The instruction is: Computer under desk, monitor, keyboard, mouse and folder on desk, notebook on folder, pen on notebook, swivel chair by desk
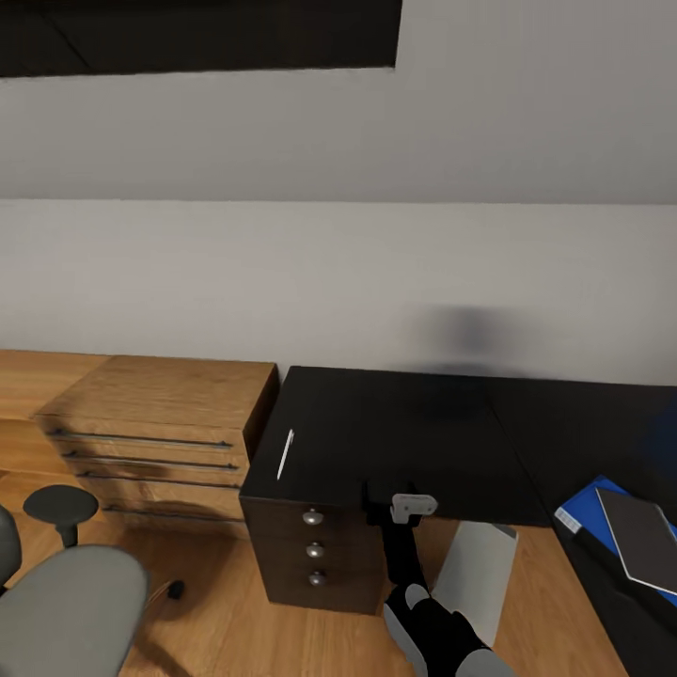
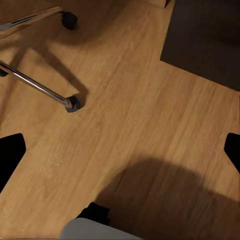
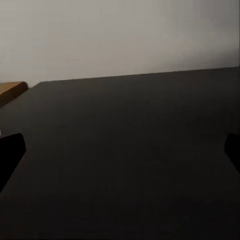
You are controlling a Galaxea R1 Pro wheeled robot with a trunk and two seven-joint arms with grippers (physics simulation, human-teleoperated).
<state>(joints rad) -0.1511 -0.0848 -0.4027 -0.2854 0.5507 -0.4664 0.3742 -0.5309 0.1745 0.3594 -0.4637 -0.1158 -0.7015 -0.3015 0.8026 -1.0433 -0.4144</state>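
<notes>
The pen [image 1: 285, 454] lies on the table [image 1: 395, 432]; the notebook [image 1: 644, 536] tops the folder [image 1: 585, 513]. Both grippers' fingers [image 3: 11, 152] spread wide, empty.

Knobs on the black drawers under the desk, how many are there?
3. The knobs run down the front of the drawer unit below the desk: top knob, middle knob, bottom knob. None seem hidden.
</notes>
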